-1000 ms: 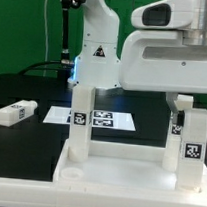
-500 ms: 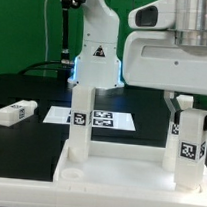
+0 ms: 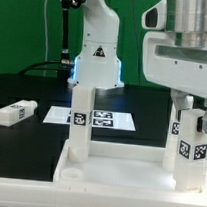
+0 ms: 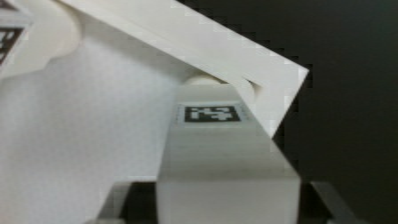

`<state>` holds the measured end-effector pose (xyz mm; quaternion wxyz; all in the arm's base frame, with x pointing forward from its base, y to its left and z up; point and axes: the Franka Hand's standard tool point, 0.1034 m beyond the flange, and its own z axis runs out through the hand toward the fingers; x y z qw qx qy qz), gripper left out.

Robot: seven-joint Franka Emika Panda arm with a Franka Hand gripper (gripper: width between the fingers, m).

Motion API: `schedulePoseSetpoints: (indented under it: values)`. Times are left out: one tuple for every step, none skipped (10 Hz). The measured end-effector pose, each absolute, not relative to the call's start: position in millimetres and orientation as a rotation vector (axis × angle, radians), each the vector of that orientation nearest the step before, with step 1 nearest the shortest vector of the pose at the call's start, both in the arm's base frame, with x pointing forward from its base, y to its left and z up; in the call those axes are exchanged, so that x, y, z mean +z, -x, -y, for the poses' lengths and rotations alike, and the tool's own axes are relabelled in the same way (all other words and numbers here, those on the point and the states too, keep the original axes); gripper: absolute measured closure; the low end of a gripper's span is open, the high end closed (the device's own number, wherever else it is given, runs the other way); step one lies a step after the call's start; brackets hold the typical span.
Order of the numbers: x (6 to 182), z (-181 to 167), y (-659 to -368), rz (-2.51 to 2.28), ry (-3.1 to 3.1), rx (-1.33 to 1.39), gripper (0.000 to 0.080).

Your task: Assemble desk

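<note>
The claw [image 3: 191, 108] is clamped on a leg [image 3: 192, 148], a white square-section block that stands upright at the corner of the tabletop [image 3: 117, 165] on the exterior view's right. The claw comes down on the leg's upper end from above, with one dark finger [image 3: 179, 101] showing against the side of the block. Two black-and-white square tags show on this held leg, one on each visible face. In the wrist view the same leg [image 4: 222, 165] fills the gap between the two grey fingers [image 4: 139, 205] of the claw [image 4: 226, 205] and runs away from the camera, with one tag on its face, down to a corner of the tabletop [image 4: 89, 130], where the raised rim bends round it. The tabletop is a wide white tray-like slab lying flat on the black table [image 3: 22, 91] near the front of the exterior view. A second leg [image 3: 83, 115] stands upright at its corner on the exterior view's left, free of the claw, with a tag about halfway up. A third leg [image 3: 15, 112] lies on its side on the table, well apart from the tabletop, toward the exterior view's left. The marker board [image 3: 105, 119] lies flat on the table behind the tabletop, partly hidden behind the left upright leg as seen from this camera, and the white robot base [image 3: 96, 41] rises behind it
</note>
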<state>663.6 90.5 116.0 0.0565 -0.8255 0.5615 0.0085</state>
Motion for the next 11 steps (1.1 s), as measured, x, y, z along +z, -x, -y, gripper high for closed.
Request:
schedulePoseSetpoints:
  values:
    - [116.0,-90.8,-663.6,-1.729,2.487,0.027,0.0511]
    - [116.0,-91.0,-663.6,-1.782,2.448,0.031,0.0511]
    - [116.0,-91.4,-663.7,-1.781,2.449,0.031,0.0511]
    - [116.0,-91.3,-663.6,-1.754,2.469,0.030,0.0328]
    - [116.2,-91.5,-662.7,-1.681,2.523,0.034,0.0213]
    - [116.8,-91.9,-662.1,-1.624,2.566,0.037,0.0213]
    - [117.5,-93.2,-662.6,-1.467,2.660,0.023,0.0163]
    - [117.4,-95.5,-662.2,-1.335,2.734,0.012,0.0154]
    - [117.5,-96.9,-662.1,-1.224,2.786,0.005,0.0154]
    - [117.5,-96.6,-662.3,-1.063,2.852,-0.005,0.0154]
    - [117.5,-96.8,-662.2,-0.961,2.888,-0.010,0.0151]
